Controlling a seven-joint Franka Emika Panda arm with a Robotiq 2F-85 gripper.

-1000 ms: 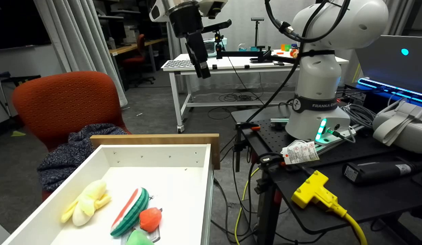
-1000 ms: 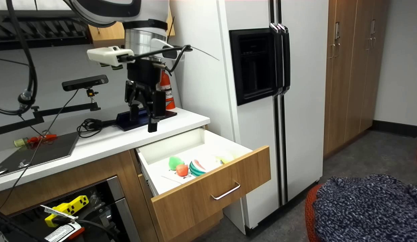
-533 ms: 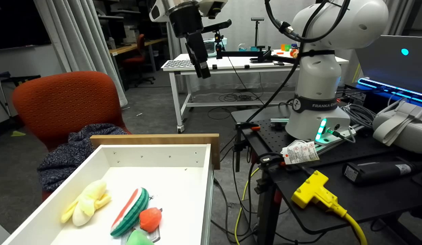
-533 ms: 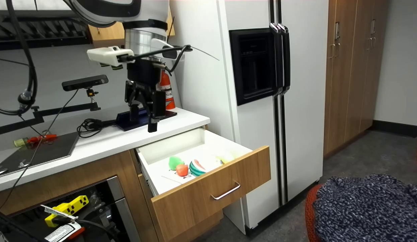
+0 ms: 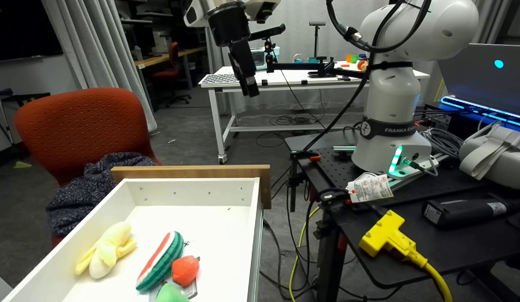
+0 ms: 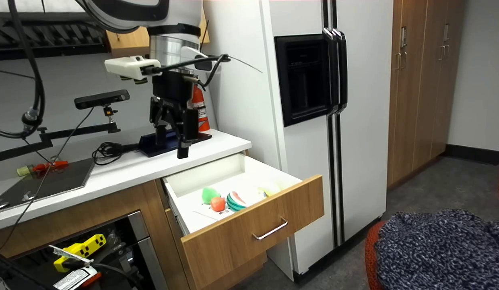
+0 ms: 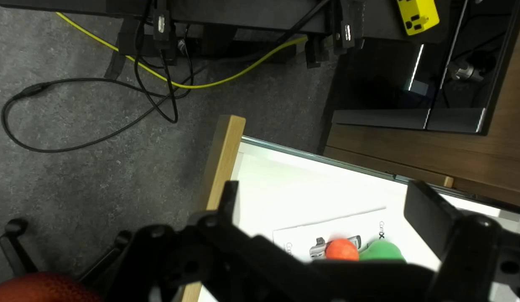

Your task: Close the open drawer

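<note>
The drawer (image 6: 253,237) stands pulled out from the cabinet under the white counter, with a wood front and a metal handle (image 6: 270,228). Its white inside shows in an exterior view (image 5: 218,226) and in the wrist view (image 7: 281,180). In it lie a yellow plush toy (image 5: 107,249), a watermelon slice toy (image 5: 161,261), an orange-red toy (image 5: 185,270) and a green toy (image 5: 171,293). My gripper (image 6: 171,146) is open and empty, pointing down above the drawer and apart from it. In the wrist view, the gripper (image 7: 325,203) has its fingers wide apart over the drawer.
An orange chair (image 5: 84,130) with a dark knitted cloth (image 5: 96,184) stands near the drawer's front. A white fridge (image 6: 362,121) stands beside the drawer. The black robot table (image 5: 411,247) carries a yellow plug (image 5: 383,235). Cables (image 7: 92,82) lie on the floor.
</note>
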